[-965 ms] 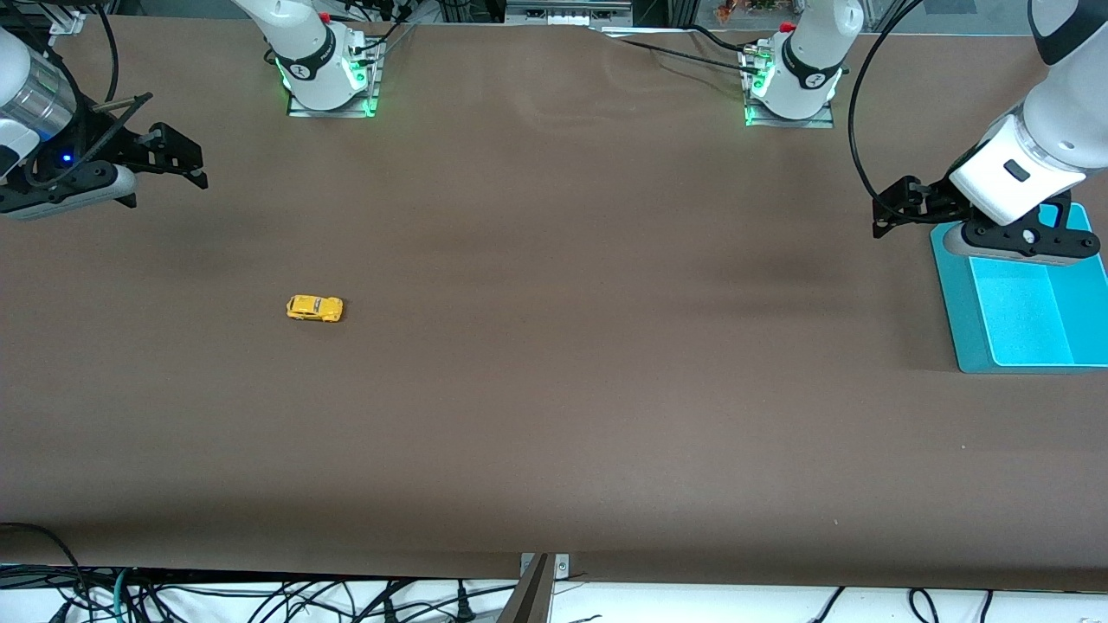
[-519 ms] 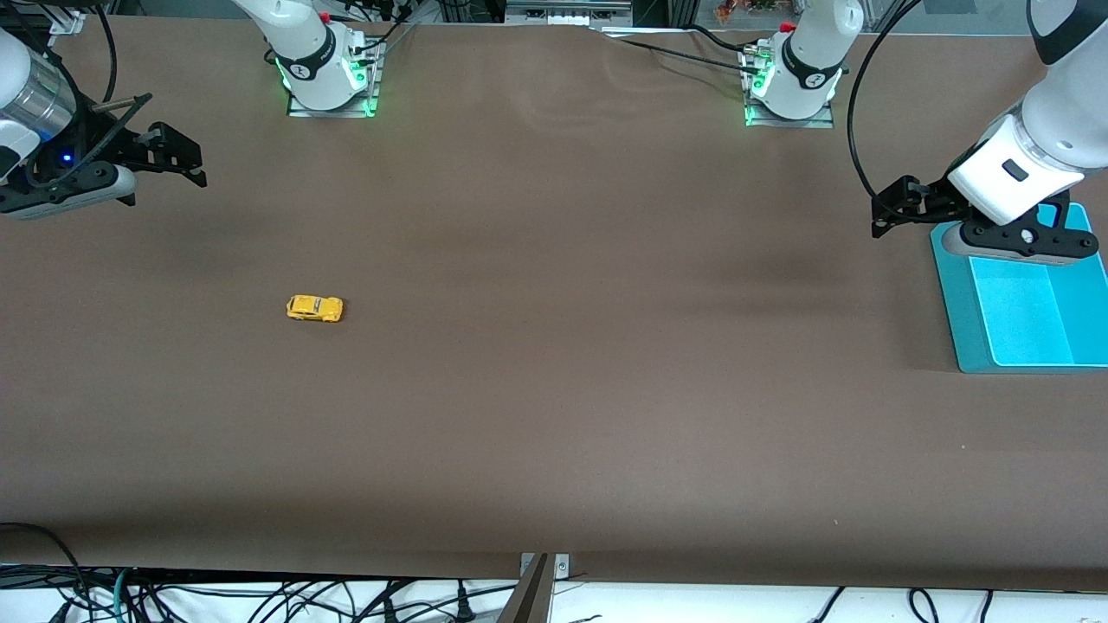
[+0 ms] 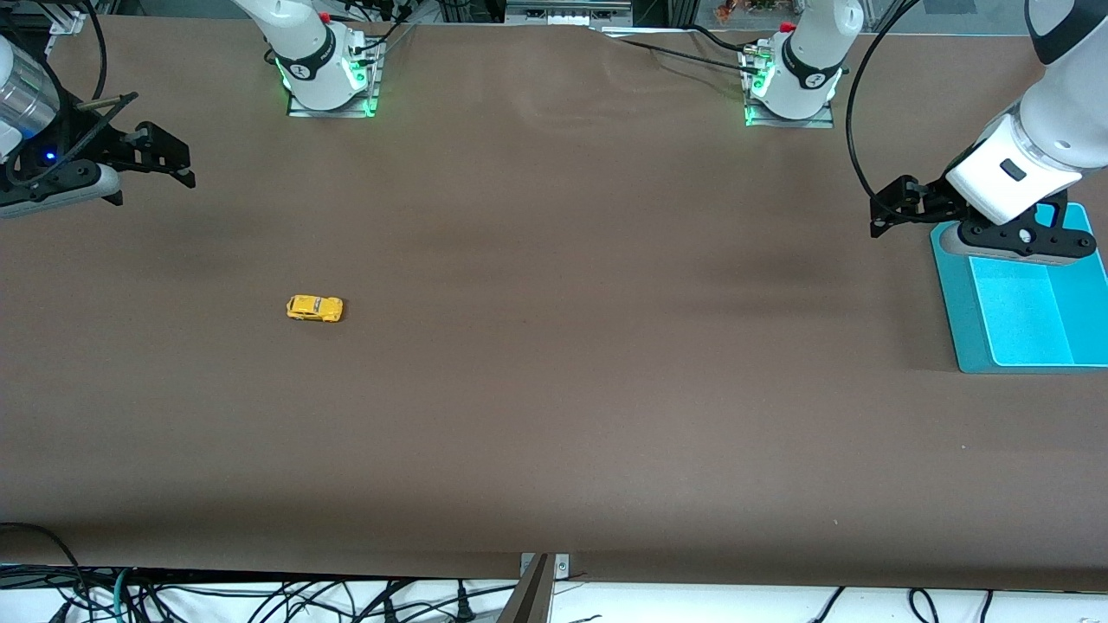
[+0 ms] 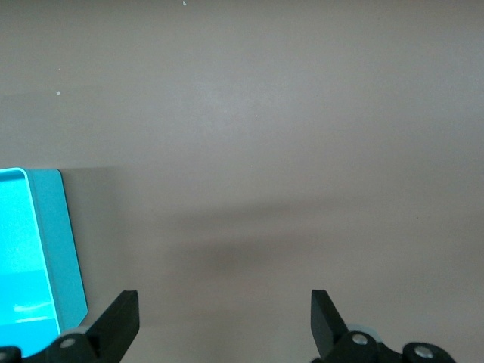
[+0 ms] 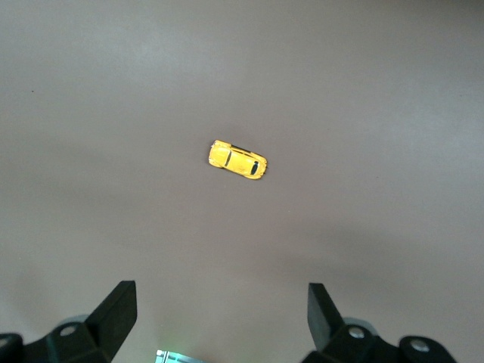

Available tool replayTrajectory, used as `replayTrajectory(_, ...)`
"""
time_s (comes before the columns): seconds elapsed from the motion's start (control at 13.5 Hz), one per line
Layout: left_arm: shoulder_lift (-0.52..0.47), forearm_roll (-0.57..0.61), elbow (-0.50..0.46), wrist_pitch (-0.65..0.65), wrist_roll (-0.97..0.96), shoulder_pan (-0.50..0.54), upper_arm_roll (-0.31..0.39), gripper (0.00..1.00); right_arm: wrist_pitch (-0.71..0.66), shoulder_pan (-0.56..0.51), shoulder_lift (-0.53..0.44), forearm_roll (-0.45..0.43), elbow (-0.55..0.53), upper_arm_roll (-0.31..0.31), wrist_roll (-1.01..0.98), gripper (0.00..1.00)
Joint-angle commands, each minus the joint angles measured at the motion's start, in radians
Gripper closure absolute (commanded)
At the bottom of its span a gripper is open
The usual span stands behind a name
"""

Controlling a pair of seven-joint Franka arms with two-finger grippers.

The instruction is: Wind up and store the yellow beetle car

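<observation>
The yellow beetle car [image 3: 314, 308] stands alone on its wheels on the brown table, toward the right arm's end. In the right wrist view the car [image 5: 237, 159] lies well ahead of the open, empty right gripper [image 5: 221, 295]. That right gripper [image 3: 160, 169] hangs in the air over the table's edge at the right arm's end, well apart from the car. Beside the teal bin, the left gripper [image 3: 892, 212] hovers open and empty over the left arm's end, and its wrist view shows the left gripper [image 4: 223, 302] above bare table.
An open teal bin [image 3: 952, 294] with nothing in it sits at the left arm's end, and its wall [image 4: 68, 242] also shows in the left wrist view. The two arm bases with green lights [image 3: 329, 82] [image 3: 789, 91] stand along the table's back edge.
The right gripper has drifted a little outward toward its end of the table. The car and the left gripper have hardly moved.
</observation>
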Motion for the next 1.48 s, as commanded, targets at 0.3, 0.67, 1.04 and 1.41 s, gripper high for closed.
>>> replayTrajectory(0.3,-0.004,-0.018,0.01,-0.012,0.01,0.001,0.002,0.0,-0.023,0.004,0.007,-0.019,0.032,-0.001,0.017,0.0)
replayTrajectory(0.67,-0.004,-0.018,0.01,-0.012,0.01,0.001,0.002,0.0,-0.023,0.005,0.008,-0.017,0.032,-0.001,0.017,0.0)
replayTrajectory(1.04,-0.004,-0.018,0.01,-0.012,0.01,0.001,0.002,0.0,-0.002,0.007,0.037,-0.01,0.032,0.0,0.008,0.0)
replayTrajectory(1.41,-0.004,-0.018,0.01,-0.012,0.01,0.001,0.002,0.0,0.044,0.007,0.102,-0.008,0.008,0.01,-0.018,0.0)
